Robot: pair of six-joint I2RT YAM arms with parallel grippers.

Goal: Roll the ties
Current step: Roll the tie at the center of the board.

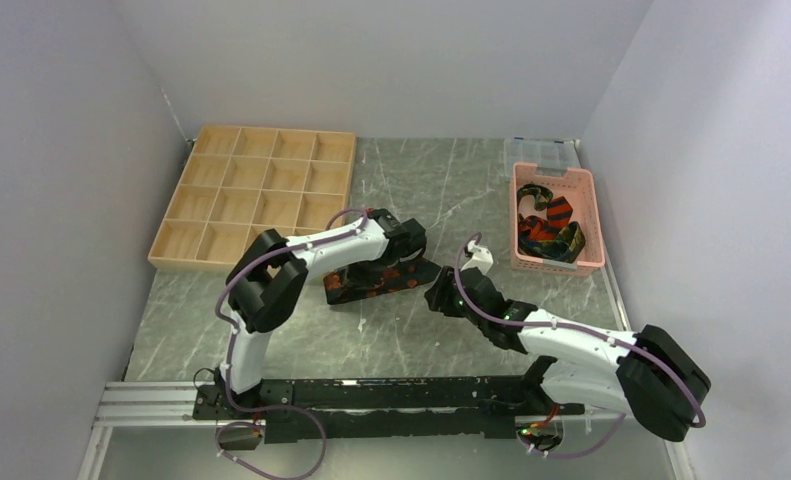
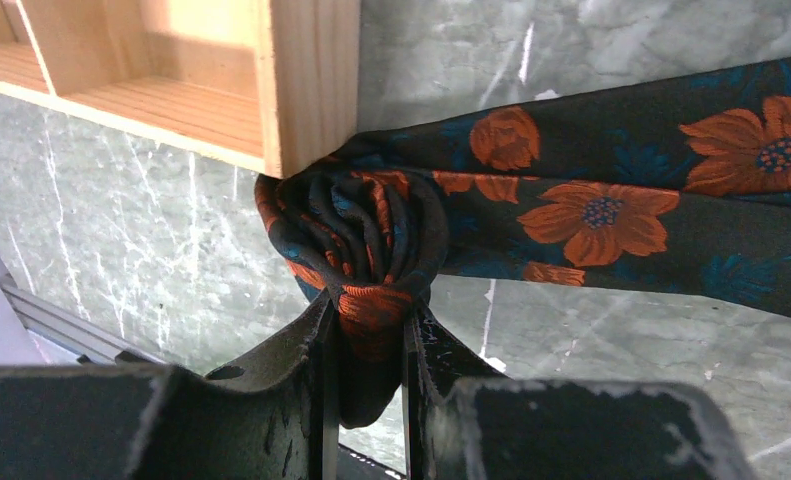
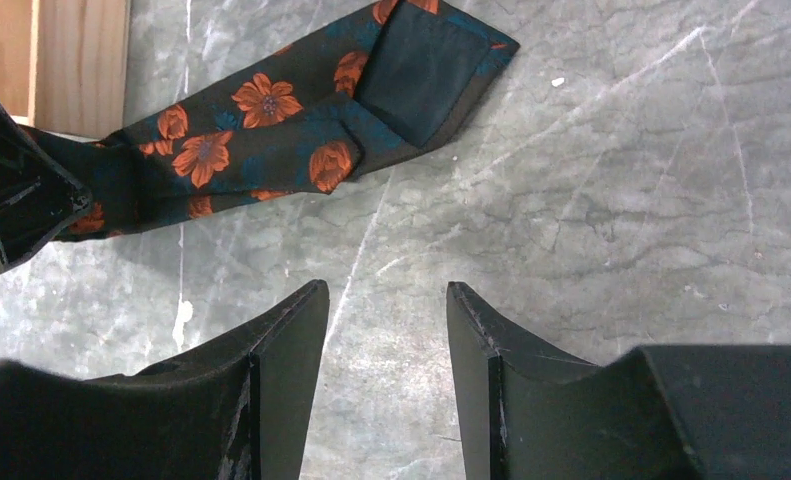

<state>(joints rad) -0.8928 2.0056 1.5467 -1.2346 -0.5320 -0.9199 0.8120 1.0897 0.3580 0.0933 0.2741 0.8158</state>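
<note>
The tie (image 2: 591, 200) is dark with orange flowers; one end is wound into a tight roll. The left gripper (image 2: 368, 312) is closed on this roll, beside the corner of the wooden tray (image 2: 306, 90). The rest lies flat on the counter (image 3: 621, 200). The right gripper (image 3: 386, 300) is open and empty, near the tie's pointed end.

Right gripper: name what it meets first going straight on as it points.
Probably the grey marble tabletop: the open right gripper angles down at bare stone, short of the black orange-flowered necktie. Depth unclear.
</note>
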